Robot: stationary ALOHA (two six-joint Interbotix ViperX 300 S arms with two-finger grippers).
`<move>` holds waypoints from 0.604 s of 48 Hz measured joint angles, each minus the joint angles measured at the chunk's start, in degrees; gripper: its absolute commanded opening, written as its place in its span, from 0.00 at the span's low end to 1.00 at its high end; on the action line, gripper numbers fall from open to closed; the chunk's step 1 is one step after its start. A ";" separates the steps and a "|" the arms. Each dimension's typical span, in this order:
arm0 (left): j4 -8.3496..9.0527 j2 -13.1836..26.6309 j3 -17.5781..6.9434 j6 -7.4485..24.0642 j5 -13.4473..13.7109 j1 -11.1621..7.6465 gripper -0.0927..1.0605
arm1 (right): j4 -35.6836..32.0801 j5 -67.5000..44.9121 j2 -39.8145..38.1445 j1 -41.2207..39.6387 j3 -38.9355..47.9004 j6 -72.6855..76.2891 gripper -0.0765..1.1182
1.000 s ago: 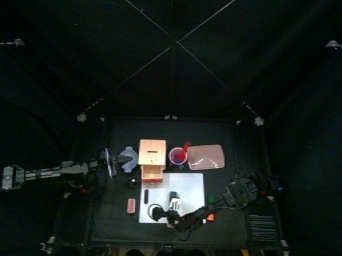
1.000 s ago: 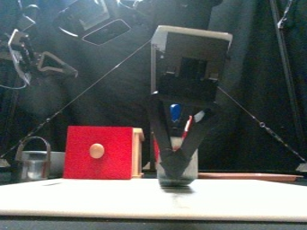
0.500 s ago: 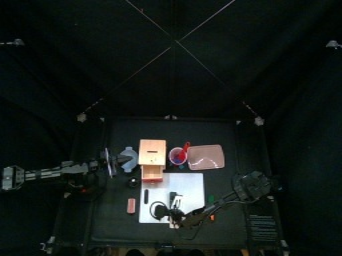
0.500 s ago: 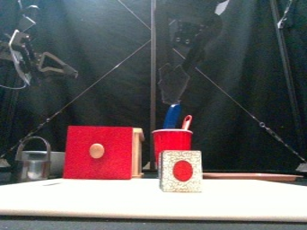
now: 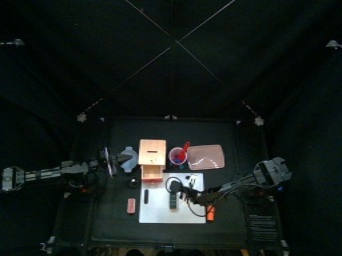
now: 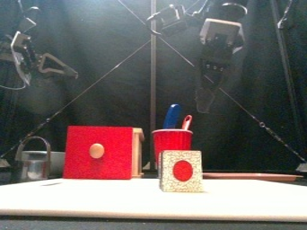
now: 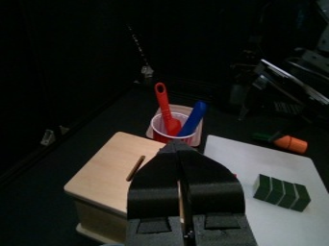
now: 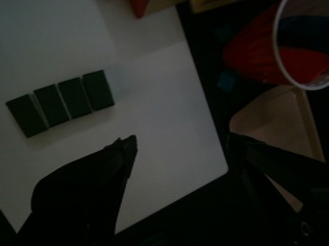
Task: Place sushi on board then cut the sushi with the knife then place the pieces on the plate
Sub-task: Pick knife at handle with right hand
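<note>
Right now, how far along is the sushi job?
Done: the dark green four-block toy sushi roll lies on the white cutting board, uncut. In hand: nothing; the right gripper hangs raised, open and empty. Still to do: take a toy knife from the red cup, cut, move pieces to the flat pink tray. The left gripper rests shut by the pale wooden box.

One four-block sushi roll (image 8: 62,101), one board (image 8: 154,115), one cup (image 6: 171,144), two knives (image 7: 164,102), one box (image 7: 110,171).

sushi (image 6: 181,171) on board (image 5: 160,205) | cup (image 6: 171,141) behind | box (image 6: 100,152) left of cup | tray (image 5: 207,156) right
</note>
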 measured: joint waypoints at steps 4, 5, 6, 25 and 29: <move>0.00 0.00 0.00 -0.09 0.00 0.44 0.14 | 1.58 -6.33 -3.52 -2.90 3.96 0.09 0.92; 0.00 0.00 0.09 -0.09 0.00 0.62 0.14 | 1.85 -8.09 -4.48 -3.60 4.92 0.00 0.92; 0.00 0.00 0.00 -0.09 0.00 0.79 0.14 | 2.11 -9.84 -5.45 -4.22 5.80 -0.18 0.92; -0.62 0.00 -0.70 -0.18 0.00 3.52 0.14 | 7.47 -31.46 -25.05 -14.85 20.83 -1.85 0.92; -1.14 0.00 -1.14 -0.18 0.00 3.78 0.14 | 9.40 -30.85 -27.95 -16.79 21.53 -2.02 0.92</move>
